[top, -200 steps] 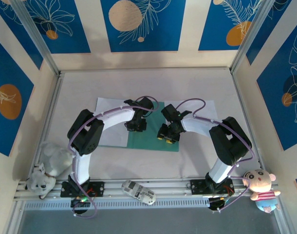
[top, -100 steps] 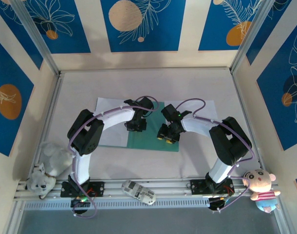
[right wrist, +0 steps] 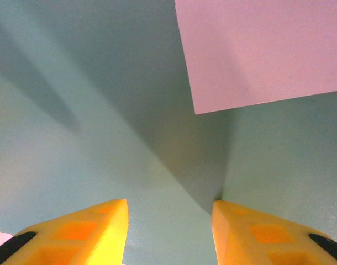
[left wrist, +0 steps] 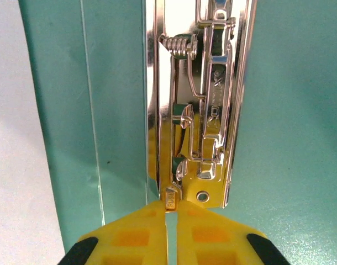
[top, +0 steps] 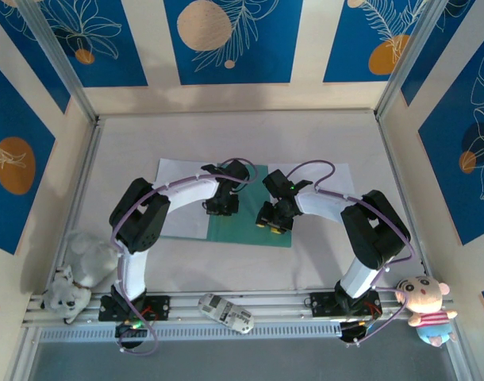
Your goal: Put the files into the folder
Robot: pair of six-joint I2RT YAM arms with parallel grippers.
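Since a second ago the left fingers have drawn closer together. In the overhead view neither arm has otherwise shifted.

At the near edge of the tabletop (top: 226, 270) both arms rise from their bases, fold at the elbow and reach inward. The left gripper (top: 223, 206) and the right gripper (top: 272, 221) are side by side, a gap between them, over the tabletop's middle.

On my left wrist view the left gripper (left wrist: 172, 205) points down, closed to a thin slit. The end tab of the metal clip (left wrist: 207, 110) sits right at its tips, and I cannot tell whether it is nipped. The right gripper (right wrist: 169, 207) stands moderately apart with nothing between its fingers, over a teal cover.

Count:
- One folder (top: 243, 230), lying open at the tabletop's middle.
- One clip along its spine.
- Two sheets: the left file (top: 178, 210) at the folder's left side, and the right file (top: 329, 176) over its right side.

Past the folder's far edge a broad band of tabletop runs to the far edge. Narrower strips flank it left and right.
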